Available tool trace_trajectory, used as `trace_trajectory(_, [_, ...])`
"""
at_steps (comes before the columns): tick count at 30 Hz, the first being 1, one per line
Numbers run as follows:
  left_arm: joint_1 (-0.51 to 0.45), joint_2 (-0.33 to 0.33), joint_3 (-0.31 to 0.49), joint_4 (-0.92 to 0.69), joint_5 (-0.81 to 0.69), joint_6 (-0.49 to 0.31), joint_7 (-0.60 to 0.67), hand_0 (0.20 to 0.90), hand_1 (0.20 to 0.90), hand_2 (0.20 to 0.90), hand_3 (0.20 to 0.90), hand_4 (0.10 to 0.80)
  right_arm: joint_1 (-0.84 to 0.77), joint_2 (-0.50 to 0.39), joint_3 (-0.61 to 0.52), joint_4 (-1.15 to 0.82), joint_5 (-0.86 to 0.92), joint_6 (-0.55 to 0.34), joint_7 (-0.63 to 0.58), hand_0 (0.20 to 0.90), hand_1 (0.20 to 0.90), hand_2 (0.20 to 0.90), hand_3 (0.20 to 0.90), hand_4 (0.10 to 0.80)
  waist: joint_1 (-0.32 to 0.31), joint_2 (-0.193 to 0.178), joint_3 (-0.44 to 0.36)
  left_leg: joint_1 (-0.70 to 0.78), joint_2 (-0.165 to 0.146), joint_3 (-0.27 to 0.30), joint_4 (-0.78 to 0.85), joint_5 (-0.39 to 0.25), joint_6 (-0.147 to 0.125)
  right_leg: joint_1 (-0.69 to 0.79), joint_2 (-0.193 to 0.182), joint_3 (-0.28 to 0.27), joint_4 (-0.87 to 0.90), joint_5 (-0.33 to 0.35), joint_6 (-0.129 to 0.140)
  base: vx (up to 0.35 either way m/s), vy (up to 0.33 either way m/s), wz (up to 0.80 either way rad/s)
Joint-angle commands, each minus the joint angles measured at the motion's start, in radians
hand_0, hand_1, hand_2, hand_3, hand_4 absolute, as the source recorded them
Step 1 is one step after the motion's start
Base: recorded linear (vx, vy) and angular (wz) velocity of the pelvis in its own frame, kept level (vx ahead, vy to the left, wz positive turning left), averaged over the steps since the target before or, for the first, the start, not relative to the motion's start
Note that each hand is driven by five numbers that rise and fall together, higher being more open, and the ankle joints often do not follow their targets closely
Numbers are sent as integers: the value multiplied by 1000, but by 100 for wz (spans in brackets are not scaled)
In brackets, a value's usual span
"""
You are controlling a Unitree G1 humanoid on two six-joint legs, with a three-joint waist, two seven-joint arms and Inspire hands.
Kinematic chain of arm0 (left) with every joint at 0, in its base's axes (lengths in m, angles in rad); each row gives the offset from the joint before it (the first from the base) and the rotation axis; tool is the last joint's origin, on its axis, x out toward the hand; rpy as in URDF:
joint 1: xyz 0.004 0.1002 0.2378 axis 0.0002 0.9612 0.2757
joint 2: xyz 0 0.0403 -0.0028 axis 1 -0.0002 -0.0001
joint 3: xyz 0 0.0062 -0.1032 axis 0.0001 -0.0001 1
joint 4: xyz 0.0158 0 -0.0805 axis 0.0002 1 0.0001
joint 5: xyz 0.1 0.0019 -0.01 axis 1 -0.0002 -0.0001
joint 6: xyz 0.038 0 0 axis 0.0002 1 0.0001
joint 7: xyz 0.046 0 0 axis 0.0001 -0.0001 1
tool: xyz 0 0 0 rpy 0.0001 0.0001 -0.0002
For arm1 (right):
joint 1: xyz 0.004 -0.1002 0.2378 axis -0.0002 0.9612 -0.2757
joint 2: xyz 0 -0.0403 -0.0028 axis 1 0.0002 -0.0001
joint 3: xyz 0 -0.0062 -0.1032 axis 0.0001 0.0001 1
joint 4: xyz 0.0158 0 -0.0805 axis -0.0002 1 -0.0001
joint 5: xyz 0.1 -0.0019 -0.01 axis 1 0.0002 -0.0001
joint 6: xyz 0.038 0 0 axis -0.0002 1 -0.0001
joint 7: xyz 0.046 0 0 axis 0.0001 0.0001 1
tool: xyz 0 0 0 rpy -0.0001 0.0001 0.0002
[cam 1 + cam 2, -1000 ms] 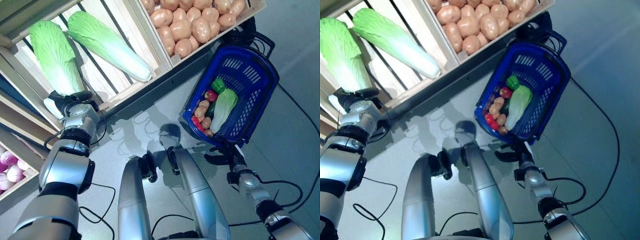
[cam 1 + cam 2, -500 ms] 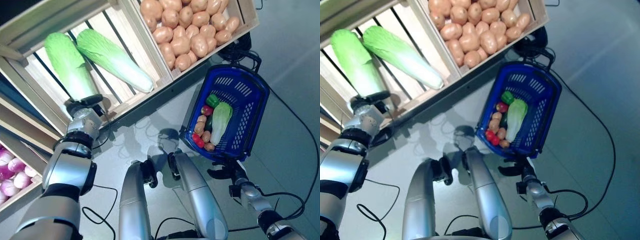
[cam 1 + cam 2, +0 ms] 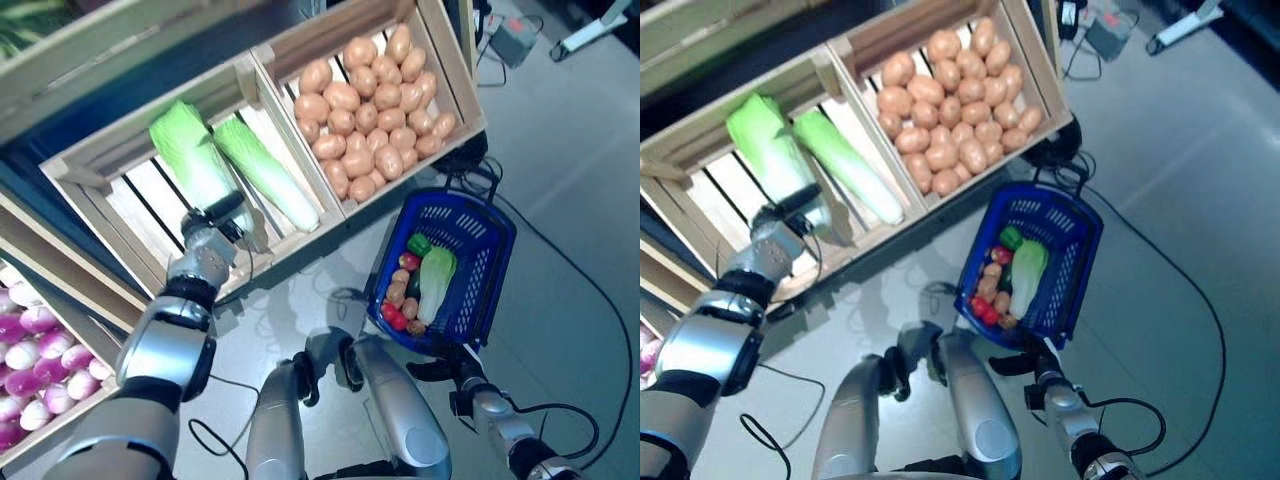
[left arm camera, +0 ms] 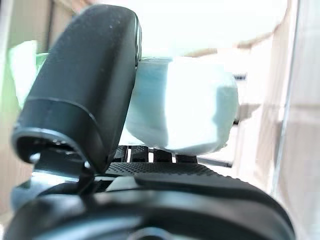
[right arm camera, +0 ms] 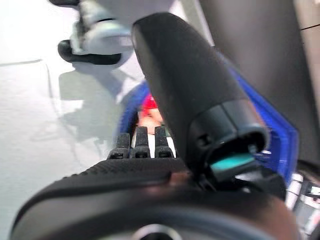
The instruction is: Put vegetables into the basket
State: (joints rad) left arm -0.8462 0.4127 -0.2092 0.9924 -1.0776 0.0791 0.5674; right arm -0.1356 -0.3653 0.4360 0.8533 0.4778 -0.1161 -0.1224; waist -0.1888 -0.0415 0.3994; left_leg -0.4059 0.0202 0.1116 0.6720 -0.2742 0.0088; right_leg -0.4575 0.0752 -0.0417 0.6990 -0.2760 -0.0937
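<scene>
Cabbage [image 3: 188,158] is gripped at its pale stalk end by the left hand [image 3: 212,236], thumb and fingers curled round it, while the head lies in the wooden crate [image 3: 90,180] beside a second cabbage [image 3: 266,174]. The blue basket [image 3: 490,262], already holding vegetables, has the open right hand at its near edge. The head should be lifted clear of the crate's front rail before being swung across, and the basket kept level.

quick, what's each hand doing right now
Left hand: shut on the white stem end of a cabbage in the wooden crate.
Right hand: open at the near edge of the blue basket.
</scene>
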Motion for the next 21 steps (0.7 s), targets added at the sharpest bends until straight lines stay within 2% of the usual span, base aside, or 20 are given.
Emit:
trace_trajectory(1, [33,30,42,-128,36,-191,35,300,300,300,300,400,79,41,-40,-59,33,-69,-31,900,900,900,900,800,4,24,-178,156,-86,24,-194,56,72,166,-32,-2,-187,39,12,46,-38,1])
trace_trajectory(7, [204,-73,50,-312,71,-253,91,300,300,300,300,400,136,93,-114,-310,150,-121,-88,900,900,900,900,800,19,37,-243,296,-103,-15,-348,93,66,335,-19,-6,-369,80,22,52,-50,3])
trace_trajectory(14, [326,-186,22,-468,190,-280,86,300,300,300,300,400,110,126,-186,-549,218,-220,-26,900,900,900,900,800,42,37,-273,388,-109,-38,-423,98,65,448,-10,-17,-462,92,27,1,-43,11])
trace_trajectory(17, [359,-211,-6,-517,231,-278,57,300,300,300,300,400,84,133,-202,-612,226,-260,-10,900,900,900,900,800,53,32,-271,405,-106,-36,-417,90,67,465,-8,-26,-459,88,27,-32,-38,0])
trace_trajectory(21, [417,-218,-59,-637,301,-246,16,300,300,300,300,400,21,129,-233,-747,252,-261,37,900,900,900,900,800,70,24,-272,442,-105,-41,-441,99,74,501,-10,-30,-487,106,34,0,0,0])
